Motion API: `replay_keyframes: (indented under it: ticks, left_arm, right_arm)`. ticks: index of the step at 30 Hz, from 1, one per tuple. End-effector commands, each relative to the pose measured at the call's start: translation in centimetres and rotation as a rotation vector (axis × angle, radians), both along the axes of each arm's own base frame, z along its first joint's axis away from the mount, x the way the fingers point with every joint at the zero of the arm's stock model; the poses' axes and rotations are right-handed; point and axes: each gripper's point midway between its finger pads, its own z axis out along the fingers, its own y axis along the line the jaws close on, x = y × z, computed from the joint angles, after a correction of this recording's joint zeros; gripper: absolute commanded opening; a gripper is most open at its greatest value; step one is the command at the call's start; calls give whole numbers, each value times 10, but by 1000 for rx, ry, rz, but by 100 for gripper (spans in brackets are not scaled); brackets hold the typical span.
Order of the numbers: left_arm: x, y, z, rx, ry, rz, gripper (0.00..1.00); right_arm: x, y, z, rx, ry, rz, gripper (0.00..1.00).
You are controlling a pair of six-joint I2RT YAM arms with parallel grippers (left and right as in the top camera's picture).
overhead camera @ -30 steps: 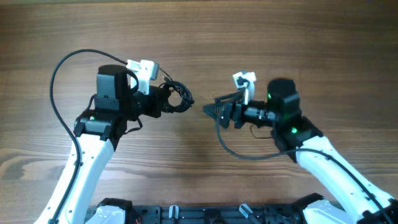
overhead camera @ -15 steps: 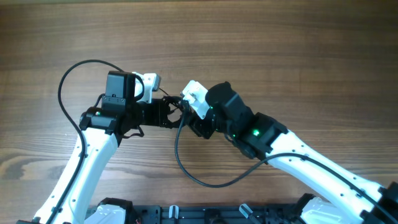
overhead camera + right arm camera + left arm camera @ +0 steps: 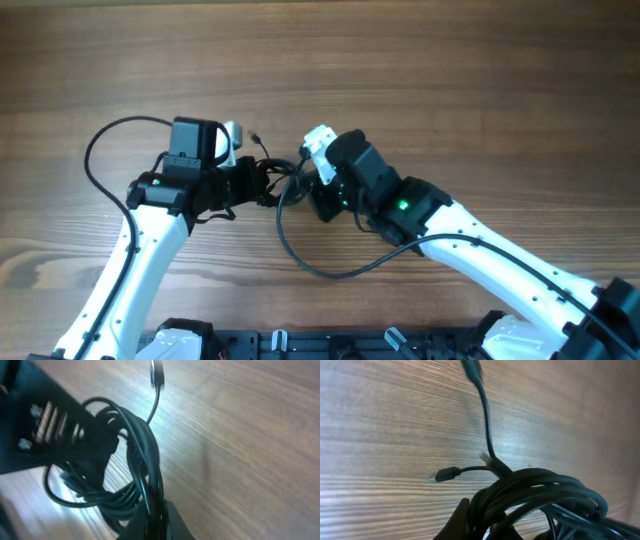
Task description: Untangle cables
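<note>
The wooden table gives us open wood toward the far edge and out to both sides. The near side is tighter, because the right arm's thick black lead loops in the air above the table. Both arms meet nose to nose at mid-table. Our left gripper is clenched on the cables, a tight coil of thin dark cords bunched at its fingertips. Our right gripper sits just to the coil's right and touches it. In the right wrist view several strands run down against its finger, but we cannot tell whether it pinches them or only presses alongside. So the bundle lies between the two claws with its long axis running left to right, and the left claw is nearer. Two loose tails stick out on the far side, one ending in a small plug, the other in a second connector farther off. We judge that far side the free direction for drawing strands out.
</note>
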Motion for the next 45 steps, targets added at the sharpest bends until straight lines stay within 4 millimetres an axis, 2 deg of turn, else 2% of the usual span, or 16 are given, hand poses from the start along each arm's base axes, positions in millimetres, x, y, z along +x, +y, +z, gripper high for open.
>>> replay_keyframes:
  ticks: [1, 2, 4, 6, 8, 11, 13, 17, 20, 23, 27, 29, 33, 38, 41, 45]
  left_arm:
    - [20, 87, -6, 72, 50, 462, 4]
    - [23, 94, -2, 12, 54, 509, 4]
    - [34, 87, 10, -99, 13, 482, 4]
    - [44, 79, 20, -141, -41, 434, 4]
    - [50, 63, 27, -72, -160, 235, 4]
    - [44, 32, 27, 29, -254, -41, 4]
    - [37, 5, 26, 59, -289, -177, 4]
    - [32, -14, 14, 169, -282, -235, 4]
    - [30, -21, 3, 236, -272, -272, 4]
    - [30, -22, 0, 248, -266, -277, 4]
    - [30, -23, 0, 243, -265, -281, 4]
    - [25, -32, 2, 206, -281, -350, 4]
    - [24, -35, 2, 193, -280, -357, 4]
    - [15, -52, 8, 89, -279, -411, 4]
    - [6, -66, 15, -5, -276, -462, 4]
    - [-1, -75, 24, -52, -313, -532, 4]
  right_arm:
    - [22, -40, 49, 185, 60, -242, 5]
    - [29, -49, 53, 211, 73, -295, 5]
    - [37, -59, 48, 227, 105, -359, 5]
    - [36, -56, 45, 197, 80, -303, 5]
    - [21, -34, 45, 158, -5, -22, 29]
    - [10, -15, 54, 190, -84, 181, 46]
    - [7, -7, 52, 213, -85, 238, 46]
    - [-13, 12, 45, 240, -46, 350, 44]
    - [-25, 23, 47, 239, -65, 402, 34]
    - [-27, 21, 43, 225, -48, 403, 33]
    - [-4, 5, 18, 85, -71, 277, 34]
    - [-3, 6, 1, 56, -41, 288, 36]
    - [-1, 8, -20, 29, 6, 288, 36]
    - [-3, 9, -30, 24, 40, 294, 37]
    - [7, 2, -42, -33, 27, 247, 44]
    - [13, -5, -68, -94, 74, 187, 42]
